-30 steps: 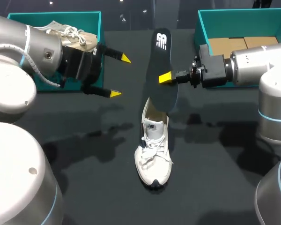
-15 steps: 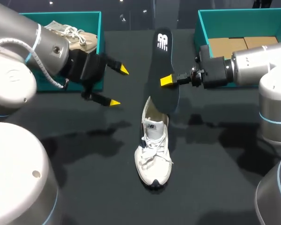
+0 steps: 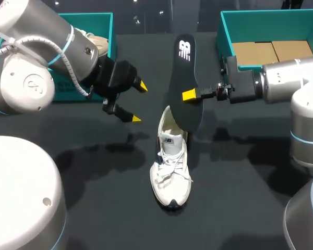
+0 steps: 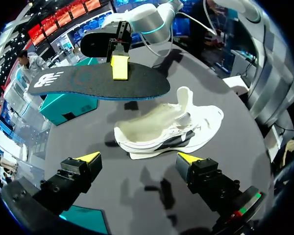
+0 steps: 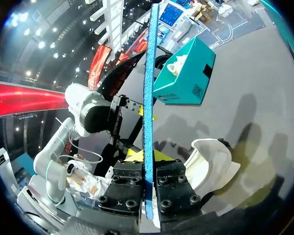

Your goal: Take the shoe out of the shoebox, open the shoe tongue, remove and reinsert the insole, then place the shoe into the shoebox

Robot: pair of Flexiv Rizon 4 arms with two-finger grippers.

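A white shoe (image 3: pixel 171 166) lies on the dark table at the middle, toe toward the front edge, its tongue pulled up. Over its heel opening hangs a black insole (image 3: pixel 183 73) with a blue underside, held edge-on. My right gripper (image 3: pixel 190 95) is shut on the insole's middle. In the right wrist view the insole (image 5: pixel 148 93) stands between my right gripper's (image 5: pixel 148 164) fingers, with the shoe (image 5: pixel 213 161) beyond. My left gripper (image 3: pixel 137 102) is open, empty, left of the shoe. In the left wrist view the shoe (image 4: pixel 171 127) lies ahead of the left gripper (image 4: pixel 138 157), under the insole (image 4: pixel 98 81).
A teal shoebox (image 3: pixel 105 23) at the back left holds another pale shoe (image 3: pixel 94 42). A second teal box (image 3: pixel 261 21) at the back right holds brown cardboard pieces (image 3: pixel 271 50). Bare table lies around the shoe.
My left arm has swung its open gripper right and down toward the shoe. The right gripper has shifted the insole slightly right and lower, nearer the shoe's heel opening.
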